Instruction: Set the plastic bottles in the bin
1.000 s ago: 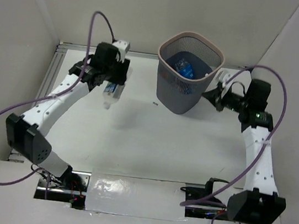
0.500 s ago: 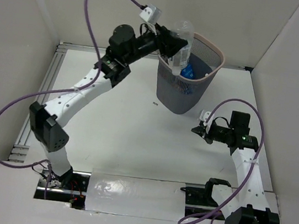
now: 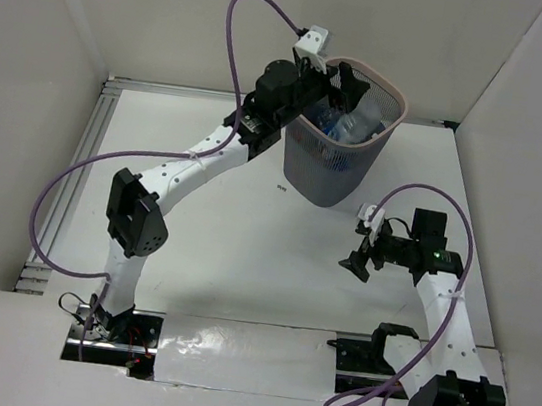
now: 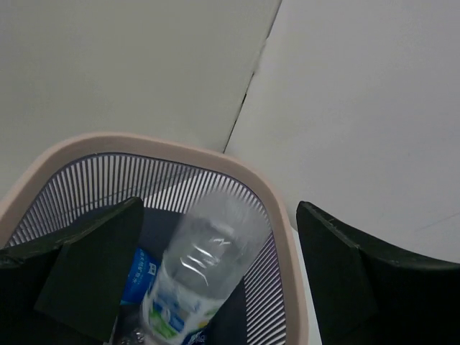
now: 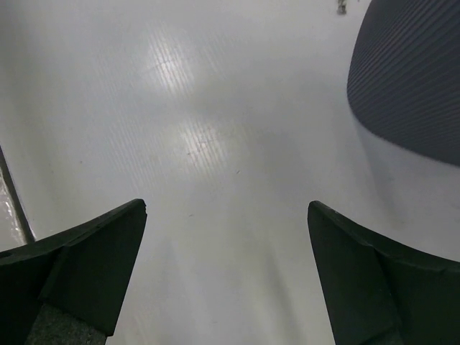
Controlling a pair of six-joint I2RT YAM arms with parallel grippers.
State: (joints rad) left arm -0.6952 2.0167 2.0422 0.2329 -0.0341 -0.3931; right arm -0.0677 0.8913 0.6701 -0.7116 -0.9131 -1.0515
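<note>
The bin [image 3: 321, 176], dark grey mesh with a pale pink rim, stands at the back of the table. My left gripper [image 3: 346, 80] hangs over its mouth, open. In the left wrist view a clear plastic bottle [image 4: 207, 253] with a blue and green label is blurred between the spread fingers [image 4: 86, 273], loose, neck down inside the bin [image 4: 144, 142]. A blue-labelled bottle [image 4: 142, 273] lies deeper inside. From above, the bottles [image 3: 348, 123] show inside the mesh. My right gripper [image 3: 357, 254] is open and empty over bare table [image 5: 226, 207].
White walls close in the table at the left, back and right. The bin's mesh wall [image 5: 410, 79] shows at the upper right of the right wrist view. A small dark mark [image 3: 280, 187] lies on the table left of the bin.
The left arm carried the clear bottle from the left of the table up over the bin and opened; the bottle is dropping in. The right arm drew back from the bin and opened.
</note>
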